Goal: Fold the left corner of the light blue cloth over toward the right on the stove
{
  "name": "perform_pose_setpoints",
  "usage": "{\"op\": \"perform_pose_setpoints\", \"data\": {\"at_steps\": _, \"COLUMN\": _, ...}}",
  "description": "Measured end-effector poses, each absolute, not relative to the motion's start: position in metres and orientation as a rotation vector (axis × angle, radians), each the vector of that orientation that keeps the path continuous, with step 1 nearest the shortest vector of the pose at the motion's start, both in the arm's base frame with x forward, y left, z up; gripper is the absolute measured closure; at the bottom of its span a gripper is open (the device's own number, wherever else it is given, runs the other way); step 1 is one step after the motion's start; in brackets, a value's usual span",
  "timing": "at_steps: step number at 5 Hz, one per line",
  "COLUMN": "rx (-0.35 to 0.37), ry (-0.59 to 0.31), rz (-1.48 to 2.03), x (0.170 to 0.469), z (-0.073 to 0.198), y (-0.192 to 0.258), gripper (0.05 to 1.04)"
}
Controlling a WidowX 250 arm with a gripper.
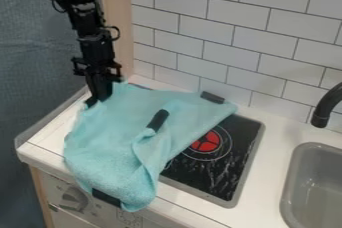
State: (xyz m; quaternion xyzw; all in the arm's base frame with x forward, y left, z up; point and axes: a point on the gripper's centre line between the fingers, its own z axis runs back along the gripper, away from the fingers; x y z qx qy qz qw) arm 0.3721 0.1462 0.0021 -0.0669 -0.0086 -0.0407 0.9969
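In the camera view, the gripper is at the turquoise cloth's rear-left edge; whether it grips fabric, I cannot tell; the cloth lies rumpled over counter and stove, overhanging the front; probably a cloth-arranging step, next needing a secure edge hold before any pull.

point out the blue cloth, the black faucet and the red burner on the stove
blue cloth (110, 134): camera view, on the broad left part of its spread fabric
black faucet (324, 108): camera view, on its curved spout
red burner (206, 142): camera view, on its red centre
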Motion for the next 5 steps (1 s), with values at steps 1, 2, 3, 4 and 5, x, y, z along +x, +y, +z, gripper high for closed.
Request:
{"op": "perform_pose_setpoints", "data": {"at_steps": 1, "rx": -0.158, "ry": -0.053, "rz": -0.098, "x": 0.374, "z": 0.023, "y": 0.130, "gripper": 1.028}}
{"op": "perform_pose_setpoints", "data": {"at_steps": 2, "rx": -0.211, "ry": -0.079, "rz": -0.142, "x": 0.377, "z": 0.040, "y": 0.101, "gripper": 1.028}}
{"op": "perform_pose_setpoints", "data": {"at_steps": 3, "rx": -0.216, "ry": -0.080, "rz": -0.206, "x": 0.374, "z": 0.048, "y": 0.063, "gripper": 1.028}}
{"op": "perform_pose_setpoints", "data": {"at_steps": 4, "rx": -0.182, "ry": -0.074, "rz": -0.245, "x": 0.369, "z": 0.041, "y": 0.029, "gripper": 1.028}}
{"op": "perform_pose_setpoints", "data": {"at_steps": 5, "rx": -0.167, "ry": -0.080, "rz": -0.262, "x": 0.364, "z": 0.026, "y": 0.010, "gripper": 1.028}}
